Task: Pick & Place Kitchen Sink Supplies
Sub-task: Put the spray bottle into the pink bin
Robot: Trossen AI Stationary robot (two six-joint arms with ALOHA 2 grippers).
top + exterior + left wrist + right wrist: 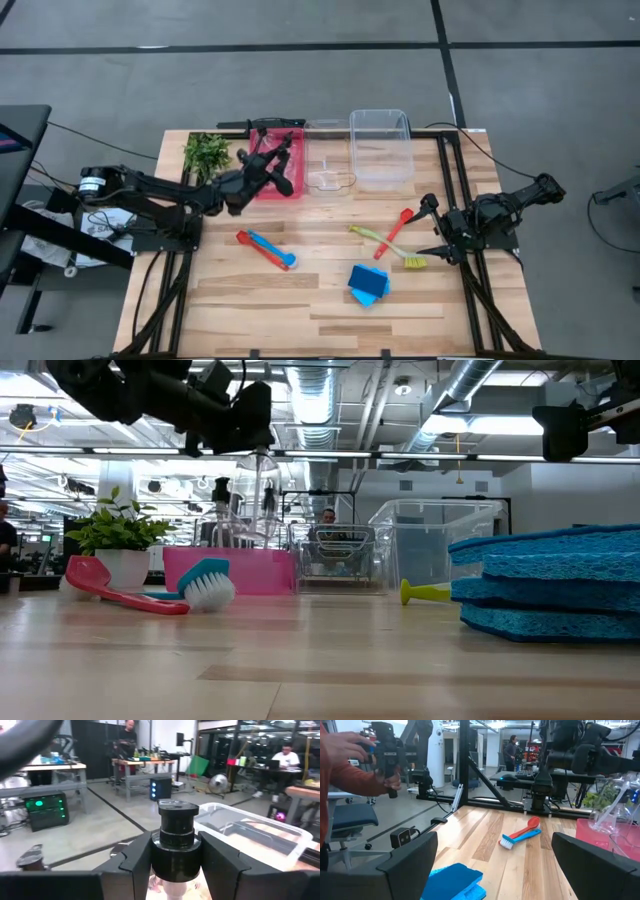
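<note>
From above, I read no writing anywhere. My left pincer (262,168) reaches over the red bin (283,170), at eleven o'clock from table centre, clamped on a clear bottle (175,837). My right pincer (432,228) waits at three o'clock, fingers apart. Brushes (266,248) and blue sponges (368,283) lie between us. At table level, the bottle hangs above the bin. My left wrist shows its black cap (177,815) squeezed between my fingers (222,865).
</note>
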